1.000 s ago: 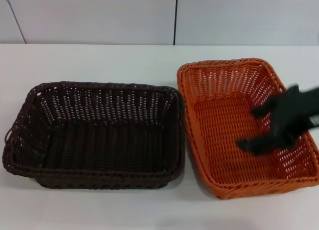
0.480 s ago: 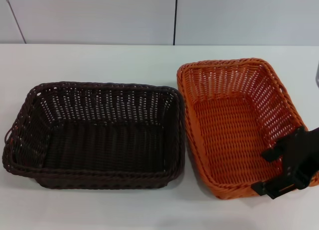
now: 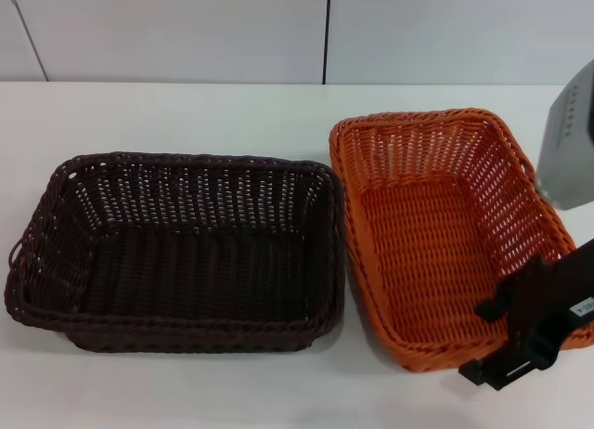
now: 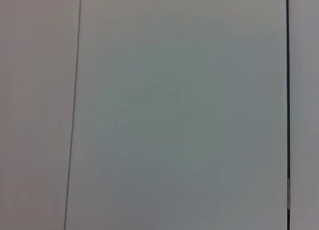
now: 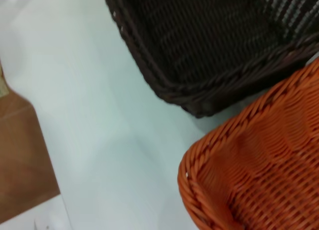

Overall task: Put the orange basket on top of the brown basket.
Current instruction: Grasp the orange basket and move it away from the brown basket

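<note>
Right hand (image 3: 489, 341) lower now, fingers apart astride orange basket (image 3: 436, 234) near corner, partly cropped.

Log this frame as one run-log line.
right claw: open, at near right corner of orange basket | brown basket: beside it, apart | stacking: not done | left claw: unseen

Head overhead; right wrist close (baskets shared)

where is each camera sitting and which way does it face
Head view: on the robot's head, looking down at the brown basket and orange basket on the white table; the right gripper straddles the orange basket's near right rim.
Left wrist view: faces only a pale panelled surface; no body shows.
Right wrist view: faces both baskets' corners, shared with the head view.
</note>
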